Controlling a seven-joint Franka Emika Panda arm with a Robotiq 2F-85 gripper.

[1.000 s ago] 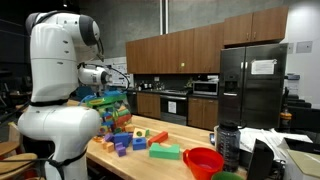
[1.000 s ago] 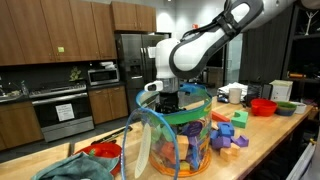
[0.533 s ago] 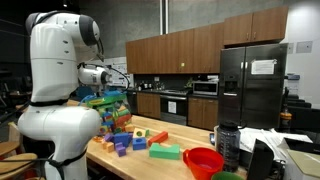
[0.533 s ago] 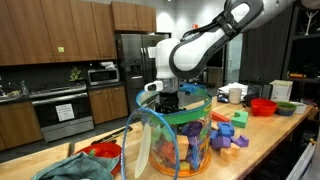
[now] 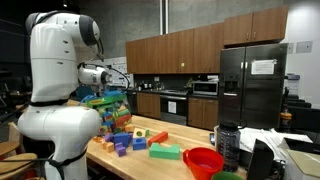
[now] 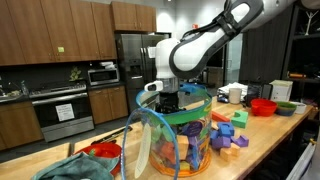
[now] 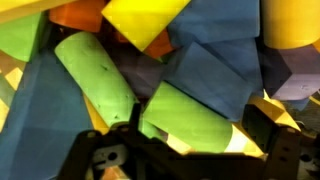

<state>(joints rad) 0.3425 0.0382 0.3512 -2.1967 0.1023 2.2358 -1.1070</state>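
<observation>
A clear plastic jar [image 6: 172,140] full of coloured foam blocks stands on the wooden counter; it also shows in an exterior view [image 5: 112,108]. My gripper [image 6: 170,100] reaches down into the jar's mouth. In the wrist view the gripper [image 7: 200,130] is open, with its fingers on either side of a light green cylinder block [image 7: 185,118]. The left finger is close against the block. A yellow gap shows between the block and the right finger. Blue, yellow, orange and other green blocks lie packed around it.
Loose blocks [image 5: 130,140] and a flat green block [image 5: 165,152] lie on the counter [image 5: 150,165] beside the jar. A red bowl [image 5: 203,160] and a dark bottle [image 5: 228,145] stand further along. A kitchen with cabinets and a fridge [image 5: 255,85] lies behind.
</observation>
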